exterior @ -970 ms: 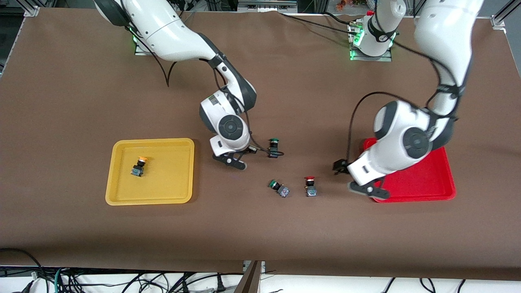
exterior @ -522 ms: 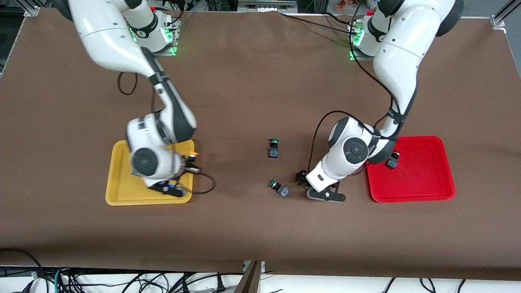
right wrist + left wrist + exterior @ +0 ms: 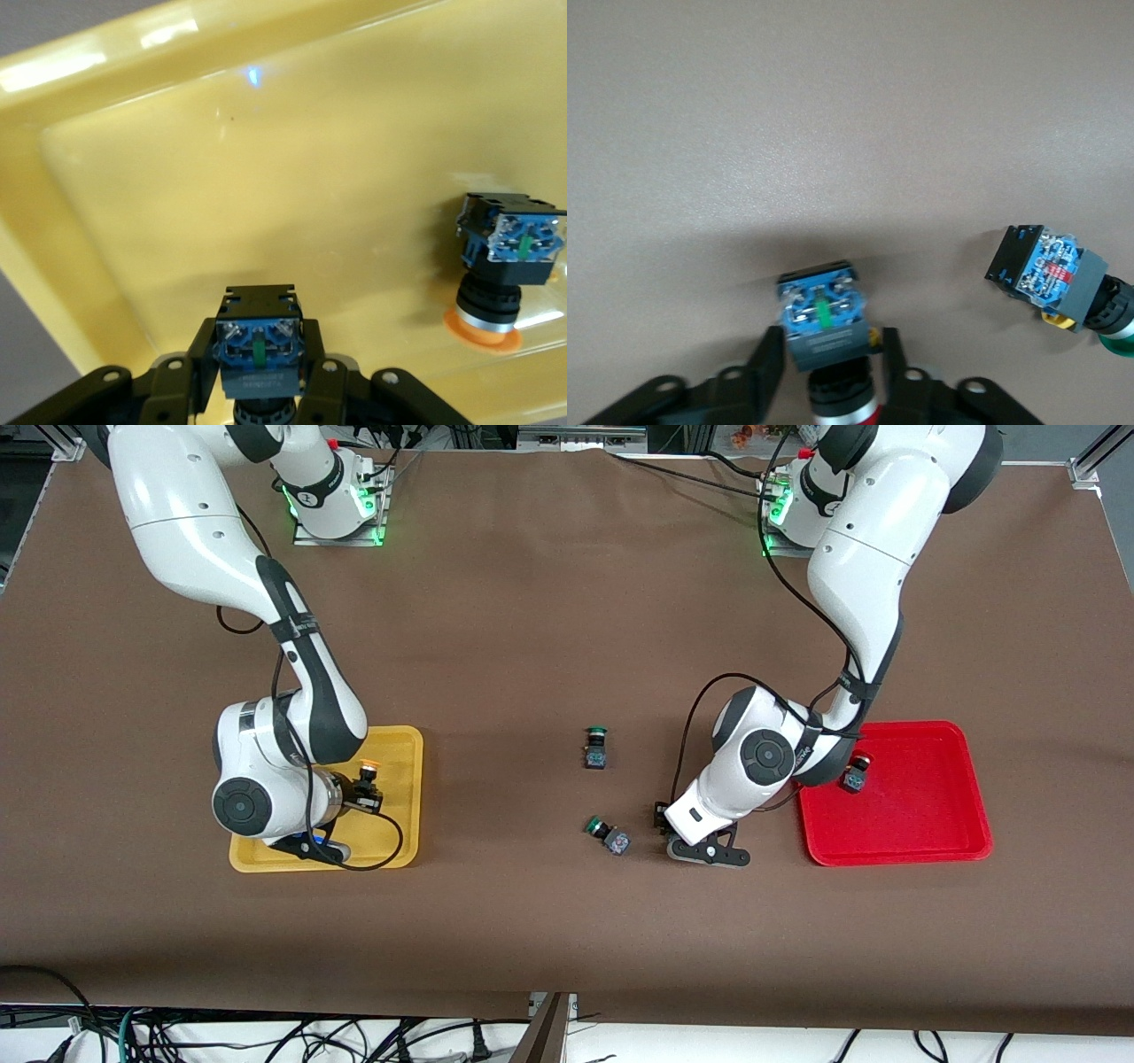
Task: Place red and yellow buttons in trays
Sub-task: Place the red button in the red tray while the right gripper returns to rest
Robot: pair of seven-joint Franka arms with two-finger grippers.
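My right gripper [image 3: 365, 784] is shut on an orange-yellow-capped button [image 3: 366, 772] and holds it low over the yellow tray [image 3: 394, 744]. In the right wrist view the fingers [image 3: 205, 367] clasp its blue-grey base [image 3: 257, 341]. A second yellow button [image 3: 509, 257] stands in the tray [image 3: 266, 177]; the arm hides it in the front view. My left gripper [image 3: 663, 819] is down at the table between the green buttons and the red tray [image 3: 921, 806]. Its fingers [image 3: 769, 367] are closing on a red-capped button [image 3: 822, 323]. Another red button [image 3: 855, 775] lies in the red tray.
Two green-capped buttons lie mid-table: one [image 3: 595, 748] farther from the front camera, one [image 3: 607, 835] beside my left gripper, also in the left wrist view [image 3: 1063, 279]. Brown cloth covers the table.
My right arm carried the yellow button from mid-table to over the yellow tray. My left arm left the red tray, where a red button now lies, and came down on the red button on the table.
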